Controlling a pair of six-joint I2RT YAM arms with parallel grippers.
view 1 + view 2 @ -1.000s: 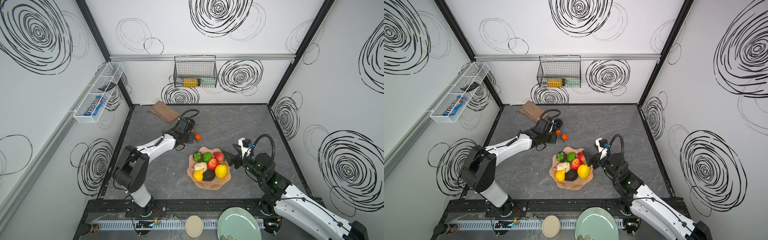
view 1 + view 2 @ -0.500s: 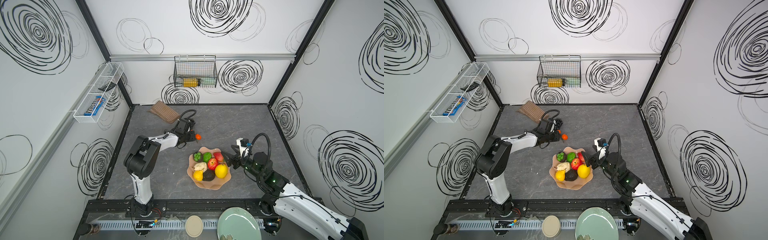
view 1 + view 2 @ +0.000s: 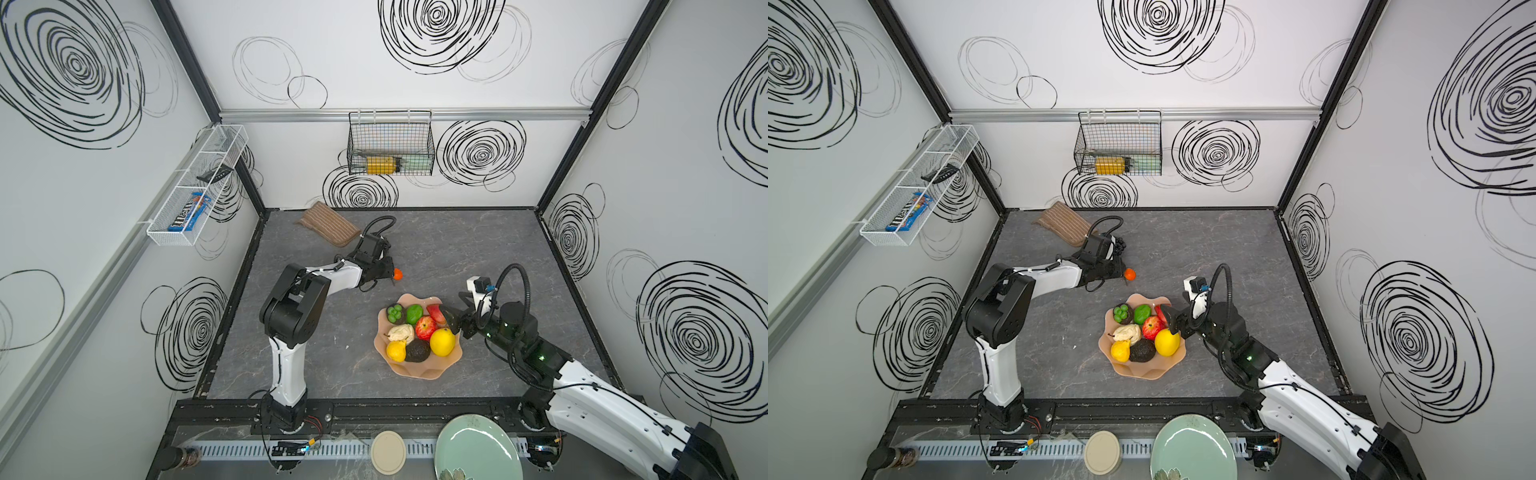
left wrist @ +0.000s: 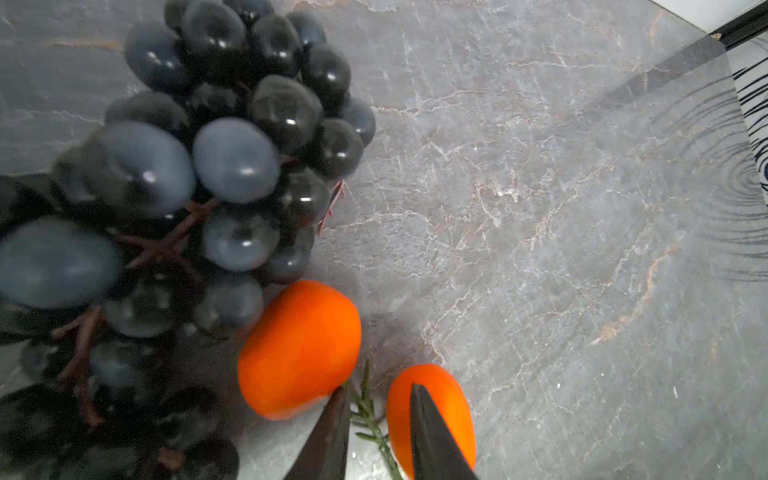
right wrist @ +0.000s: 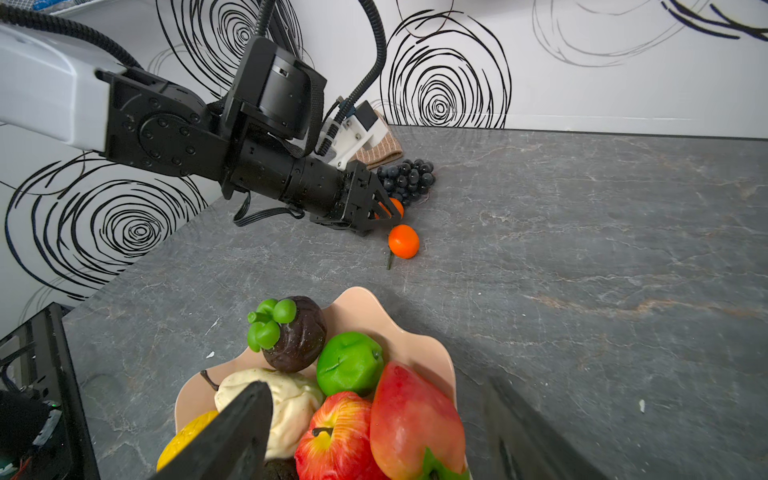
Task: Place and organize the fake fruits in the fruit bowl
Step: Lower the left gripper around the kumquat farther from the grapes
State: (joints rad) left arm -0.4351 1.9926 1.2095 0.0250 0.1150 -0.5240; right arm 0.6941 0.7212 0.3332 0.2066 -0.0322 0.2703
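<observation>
Cloth (image 3: 328, 224), brown and striped, lies in the far left corner of the tabletop (image 3: 478, 249). Just beside it, toward the middle, rests the dark grape bunch (image 4: 199, 166). One tangerine (image 4: 299, 349) sits against the bunch, and a second tangerine (image 4: 453, 407) sits close by, with a green sprig (image 4: 368, 411) between the two. The left tool (image 4: 378, 390) points at this pair with its jaws a narrow gap apart. The sprig lies loose in that gap, one fingertip meets the edge of the first tangerine, the other stands in front of the second, and nothing is clamped. Farther right, about midway along the tabletop and nearer its front edge, stands the fruit bowl (image 3: 419, 372). It holds a dark fruit with a green cap (image 3: 395, 313), a green lime (image 3: 414, 313), a red and green fruit (image 5: 415, 415), a red apple (image 3: 426, 327), a beige fruit (image 3: 402, 333), a yellow pear (image 3: 396, 350), an avocado (image 3: 417, 351) and a lemon (image 3: 442, 341). The right tool (image 5: 378, 386) hovers at the bowl's right rim, jaws wide apart to either side of the red and green fruit, gripping nothing.
</observation>
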